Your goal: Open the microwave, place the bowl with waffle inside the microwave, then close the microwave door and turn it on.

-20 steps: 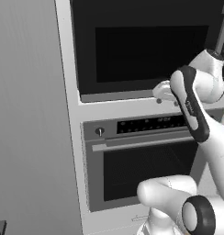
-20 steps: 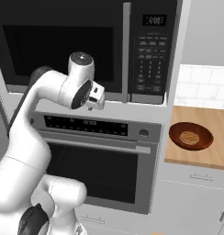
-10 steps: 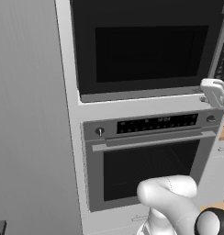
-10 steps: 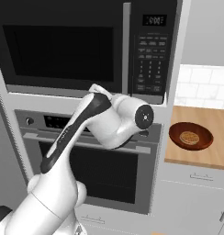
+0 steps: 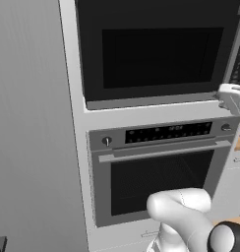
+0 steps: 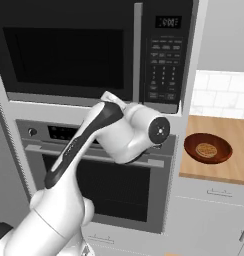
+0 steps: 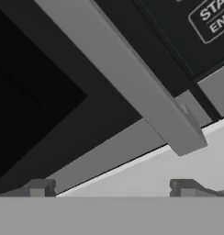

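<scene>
The two-finger gripper (image 7: pixel 111 187) is seen with its jaws spread wide and nothing between them, aimed at the lower end of the tall grey vertical bar handle (image 7: pixel 132 85). The wide black microwave door (image 6: pixel 69 52) is shut. The brown bowl with a waffle (image 6: pixel 208 148) rests on the wooden counter (image 6: pixel 234 162), right of the stainless oven (image 6: pixel 94 170).
</scene>
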